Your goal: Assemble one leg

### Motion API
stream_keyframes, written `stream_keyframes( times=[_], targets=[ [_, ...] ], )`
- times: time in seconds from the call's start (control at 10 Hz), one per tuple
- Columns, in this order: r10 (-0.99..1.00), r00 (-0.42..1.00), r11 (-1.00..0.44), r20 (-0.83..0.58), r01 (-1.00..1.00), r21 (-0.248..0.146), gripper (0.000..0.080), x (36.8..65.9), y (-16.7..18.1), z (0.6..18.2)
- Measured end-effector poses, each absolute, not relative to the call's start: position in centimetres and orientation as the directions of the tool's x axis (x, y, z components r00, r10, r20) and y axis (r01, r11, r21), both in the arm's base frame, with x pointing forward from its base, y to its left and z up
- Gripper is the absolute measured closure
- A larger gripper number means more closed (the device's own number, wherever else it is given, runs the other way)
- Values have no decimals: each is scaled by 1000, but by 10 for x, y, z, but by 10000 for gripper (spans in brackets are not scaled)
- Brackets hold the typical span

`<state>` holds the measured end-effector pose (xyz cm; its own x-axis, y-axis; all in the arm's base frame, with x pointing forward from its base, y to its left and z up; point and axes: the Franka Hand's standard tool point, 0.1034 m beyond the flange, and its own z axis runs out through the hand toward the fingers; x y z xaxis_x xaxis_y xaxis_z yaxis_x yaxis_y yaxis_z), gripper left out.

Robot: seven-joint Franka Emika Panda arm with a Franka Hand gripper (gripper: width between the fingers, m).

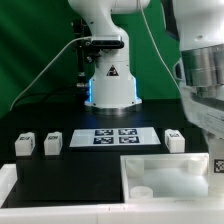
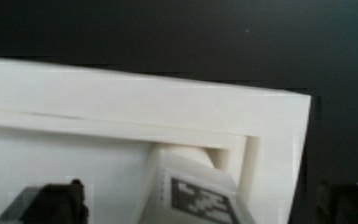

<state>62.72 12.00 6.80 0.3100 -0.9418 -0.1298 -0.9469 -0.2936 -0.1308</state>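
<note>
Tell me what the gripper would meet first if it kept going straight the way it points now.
Probably the leg. Its tag lies between the fingers of the open gripper, in an inner corner of the tabletop. Depth is unclear in the wrist view, so the tabletop wall could touch a finger first.

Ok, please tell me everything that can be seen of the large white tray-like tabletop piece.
The tabletop is a large white piece that looks like plastic: a flat floor with a raised rim. It lies open side up on the black table, at the front toward the exterior view's right. A small white part stands inside it. In the wrist view a tagged piece sits by its inner wall. The open gripper hangs over it.
</note>
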Motion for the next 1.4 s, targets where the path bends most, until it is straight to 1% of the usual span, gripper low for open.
stream_keyframes(
  times=[0.1, 0.2, 0.4, 0.5, 0.6, 0.7, 0.8, 0.9, 1.1, 1.2, 1.4],
  targets=[
    [-873, 478, -463, -94, -874, -148, 150, 629, 113, 69],
    [-806, 588, -574, -68, -804, -156, 150, 630, 111, 69],
    [-681, 731, -718, -37, -677, -165, 150, 630, 111, 68],
    [-610, 792, -780, -20, -604, -162, 150, 629, 111, 68],
    [-458, 889, -883, 12, -453, -127, 150, 629, 113, 70],
    [-343, 939, -935, 36, -337, -106, 150, 630, 115, 70],
    [-315, 948, -945, 40, -309, -105, 150, 631, 112, 70],
    [-342, 939, -936, 37, -336, -106, 150, 631, 112, 70],
    [-360, 932, -929, 35, -354, -107, 416, 631, 113, 70],
    [-459, 888, -884, 21, -454, -114, 508, 631, 113, 70],
    [-642, 767, -761, -6, -638, -117, 508, 631, 111, 69]
  ],
)
